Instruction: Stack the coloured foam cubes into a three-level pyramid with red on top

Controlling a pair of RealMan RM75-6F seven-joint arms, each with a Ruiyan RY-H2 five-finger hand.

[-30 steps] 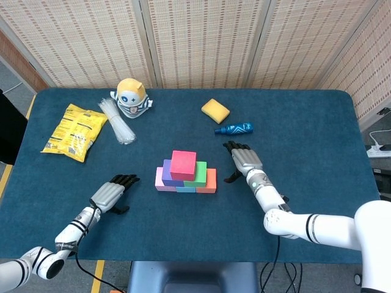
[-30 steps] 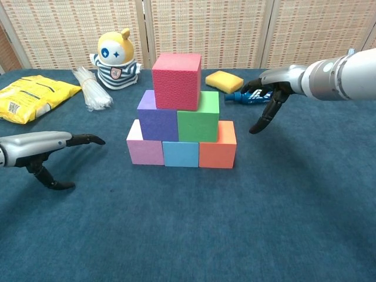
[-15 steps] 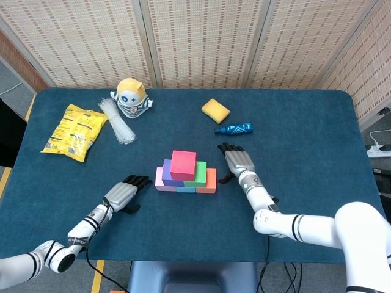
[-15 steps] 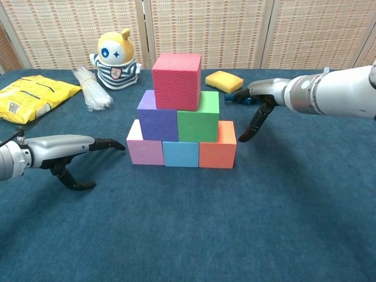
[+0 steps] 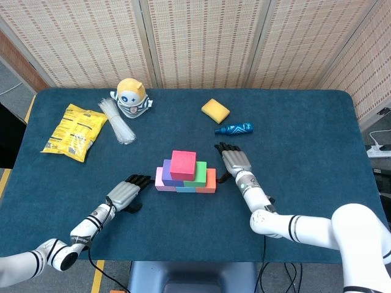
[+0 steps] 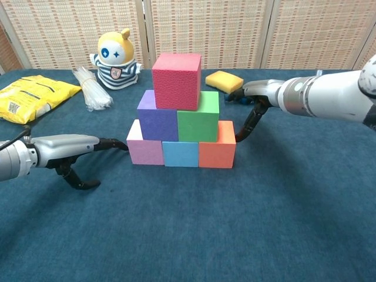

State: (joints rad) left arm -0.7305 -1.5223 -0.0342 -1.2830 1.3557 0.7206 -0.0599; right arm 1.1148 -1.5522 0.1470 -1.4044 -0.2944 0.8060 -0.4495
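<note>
The pyramid stood at the table's [image 5: 317,122] centre: a pink cube [image 6: 144,149], a light-blue cube [image 6: 180,154] and an orange cube [image 6: 217,151] below; a purple cube [image 6: 157,121] and a green cube [image 6: 198,121] above them; the red cube [image 6: 176,73] on top. The left hand [image 6: 64,148] lay at the stack's 9 o'clock, fingers apart and holding nothing, its fingertips [image 6: 120,144] at or just beside the pink cube. The right hand [image 6: 257,97] sat at 3 o'clock, likewise spread and empty, one dark fingertip reaching the orange cube's edge; whether it touched, I could not tell. A yellow sponge [image 5: 215,110] and a blue bottle [image 5: 235,129] lay toward 1 o'clock; a doll [image 5: 131,97], white ties [image 5: 117,122] and a yellow packet [image 5: 74,131] toward 10 o'clock.
</note>
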